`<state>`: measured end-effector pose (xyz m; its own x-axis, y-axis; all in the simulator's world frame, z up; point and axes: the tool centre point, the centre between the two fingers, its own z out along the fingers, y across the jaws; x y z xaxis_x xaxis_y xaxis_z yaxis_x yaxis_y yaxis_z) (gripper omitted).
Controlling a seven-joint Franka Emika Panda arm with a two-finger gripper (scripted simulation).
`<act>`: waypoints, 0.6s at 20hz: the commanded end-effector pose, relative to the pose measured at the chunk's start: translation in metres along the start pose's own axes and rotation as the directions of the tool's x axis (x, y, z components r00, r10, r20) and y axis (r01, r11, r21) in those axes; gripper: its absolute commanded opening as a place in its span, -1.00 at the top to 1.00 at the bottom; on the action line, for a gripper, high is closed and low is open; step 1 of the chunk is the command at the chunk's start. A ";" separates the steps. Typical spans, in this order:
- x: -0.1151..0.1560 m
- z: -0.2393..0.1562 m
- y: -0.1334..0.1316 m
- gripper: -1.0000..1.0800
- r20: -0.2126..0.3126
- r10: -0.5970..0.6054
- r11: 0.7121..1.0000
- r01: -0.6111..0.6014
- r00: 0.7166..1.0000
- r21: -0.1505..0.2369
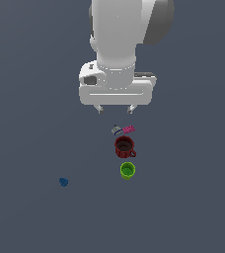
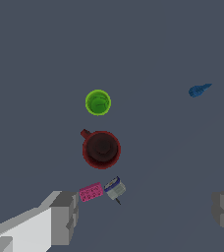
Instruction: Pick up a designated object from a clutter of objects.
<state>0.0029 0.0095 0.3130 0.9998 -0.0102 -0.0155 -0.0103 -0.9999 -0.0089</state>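
Note:
The designated object, a small flat grey-silver block with a dark blue rim (image 1: 116, 131) (image 2: 114, 187), lies on the dark floor. It touches the pink block (image 1: 129, 129) (image 2: 91, 191) and sits close to the dark red mug (image 1: 124, 147) (image 2: 101, 149). My gripper (image 1: 116, 109) (image 2: 146, 214) hangs above the clutter with its fingers (image 2: 65, 216) spread wide and nothing between them. In the exterior view the grey block sits just below the fingertips.
A bright green cup (image 1: 127, 170) (image 2: 98, 103) stands beyond the mug in line with it. A tiny blue lump (image 1: 63, 182) (image 2: 198, 90) lies apart, toward the exterior view's left.

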 end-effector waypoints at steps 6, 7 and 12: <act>0.001 0.002 -0.011 -0.92 -0.002 -0.039 0.999 0.039 0.999 -0.010; 0.001 0.003 -0.016 -0.92 -0.002 -0.054 0.998 0.054 0.999 -0.014; 0.002 0.005 -0.023 -0.92 -0.004 -0.082 0.996 0.082 0.997 -0.022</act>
<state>0.0046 0.0323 0.3085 0.9976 0.0679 -0.0117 0.0680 -0.9976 0.0101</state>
